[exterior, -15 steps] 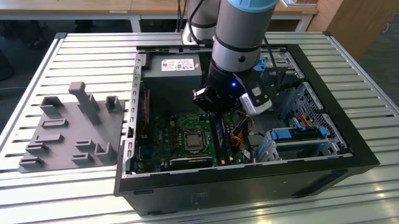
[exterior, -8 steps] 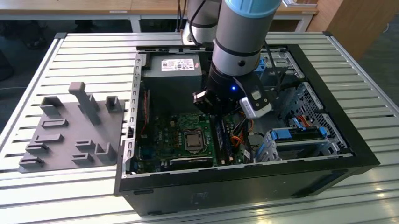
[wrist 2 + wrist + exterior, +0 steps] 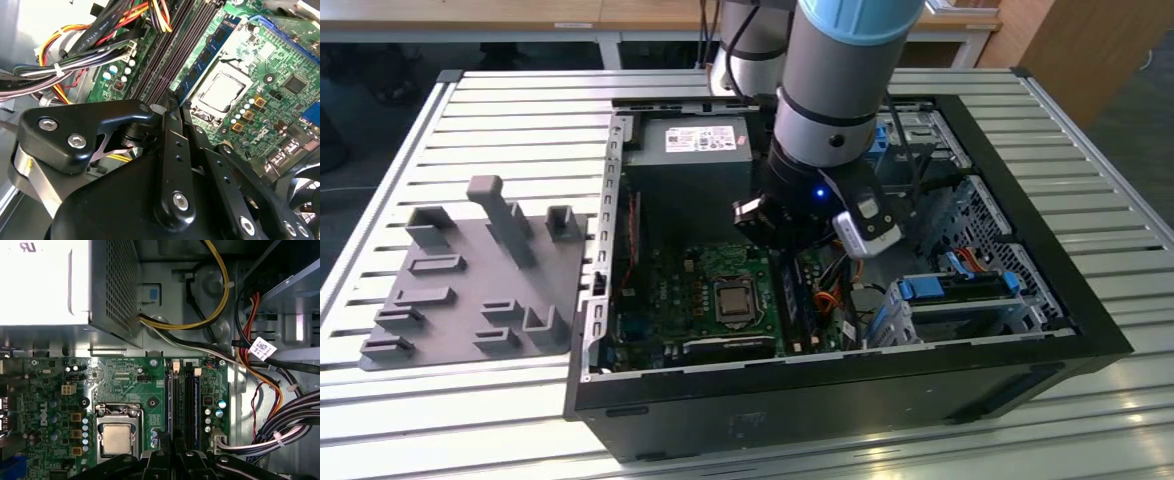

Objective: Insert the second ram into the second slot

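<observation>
On the motherboard (image 3: 280, 65), the second ram (image 3: 199, 67) lies lengthwise along the slots (image 3: 165, 55).

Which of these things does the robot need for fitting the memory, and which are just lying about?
In the job: gripper, second ram, memory slots.

Just there: power supply, processor, cable bundle, grey parts tray, blue drive clips.

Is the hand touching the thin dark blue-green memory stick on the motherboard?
Cannot tell. In the second wrist view the hand overlaps the end of the dark blue-green memory stick, hiding any contact or gap.
</observation>
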Robot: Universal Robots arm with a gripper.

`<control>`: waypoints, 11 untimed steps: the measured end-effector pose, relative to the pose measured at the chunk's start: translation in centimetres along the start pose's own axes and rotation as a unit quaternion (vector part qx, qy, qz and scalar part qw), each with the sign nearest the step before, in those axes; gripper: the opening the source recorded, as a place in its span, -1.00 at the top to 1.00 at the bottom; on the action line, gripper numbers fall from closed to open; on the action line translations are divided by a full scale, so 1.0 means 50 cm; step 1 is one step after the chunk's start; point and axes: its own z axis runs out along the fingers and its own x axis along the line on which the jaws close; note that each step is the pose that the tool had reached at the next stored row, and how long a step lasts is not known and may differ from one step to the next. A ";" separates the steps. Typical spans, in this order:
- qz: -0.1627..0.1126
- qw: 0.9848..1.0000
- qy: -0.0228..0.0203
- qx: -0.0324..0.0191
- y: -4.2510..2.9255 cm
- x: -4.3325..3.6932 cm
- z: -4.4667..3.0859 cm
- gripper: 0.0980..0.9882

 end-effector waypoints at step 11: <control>0.001 1.000 0.000 0.000 -0.002 -0.005 0.009 0.90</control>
